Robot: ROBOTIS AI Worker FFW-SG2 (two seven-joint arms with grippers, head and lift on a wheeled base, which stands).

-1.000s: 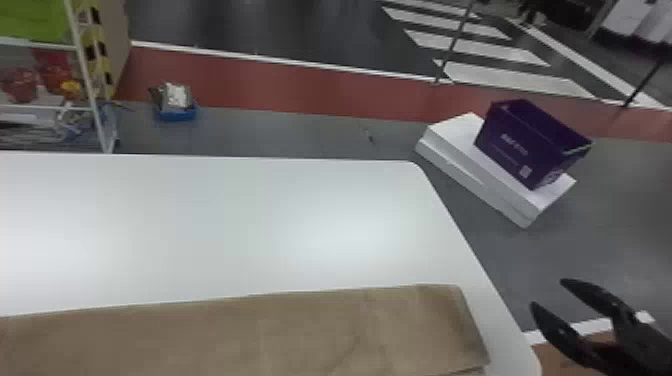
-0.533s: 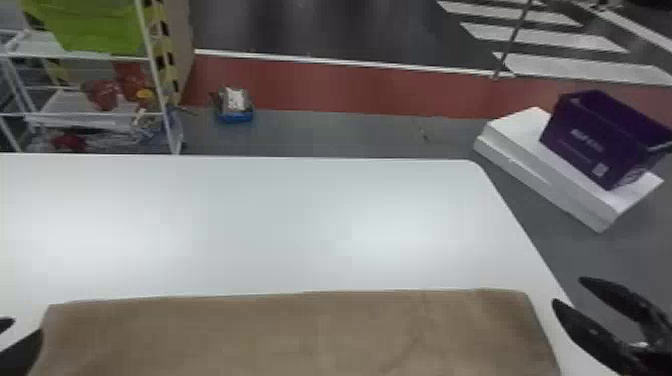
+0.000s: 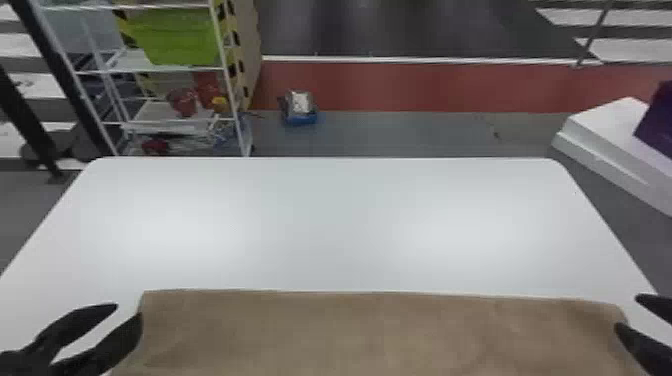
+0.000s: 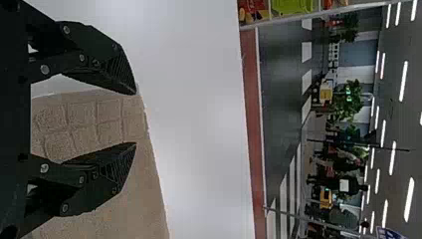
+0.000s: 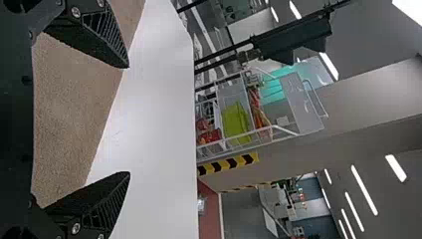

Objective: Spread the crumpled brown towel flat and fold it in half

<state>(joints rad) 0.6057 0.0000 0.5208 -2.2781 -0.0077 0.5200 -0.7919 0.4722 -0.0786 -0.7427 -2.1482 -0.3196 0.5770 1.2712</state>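
The brown towel (image 3: 380,332) lies flat along the table's near side in the head view, its far edge nearly straight. At its left end is my left gripper (image 3: 131,311), fingers apart, one tip over the towel's edge. My right gripper (image 3: 627,311) stands open at the towel's right end. In the left wrist view, the towel (image 4: 99,124) with a grid pattern lies beyond the open left gripper (image 4: 135,118). The right wrist view has the towel (image 5: 74,109) behind the spread fingers of the right gripper (image 5: 129,119).
The white table (image 3: 325,220) stretches away beyond the towel. Past its far edge stand a wire shelf (image 3: 150,70) with a green bin at the left and a small blue container (image 3: 301,117) on the floor. White boxes (image 3: 610,140) are to the right.
The head view has turned leftward, bringing the towel's left end and my left gripper into sight. The towel looks unchanged in shape, and the right gripper now appears closer to its right end.
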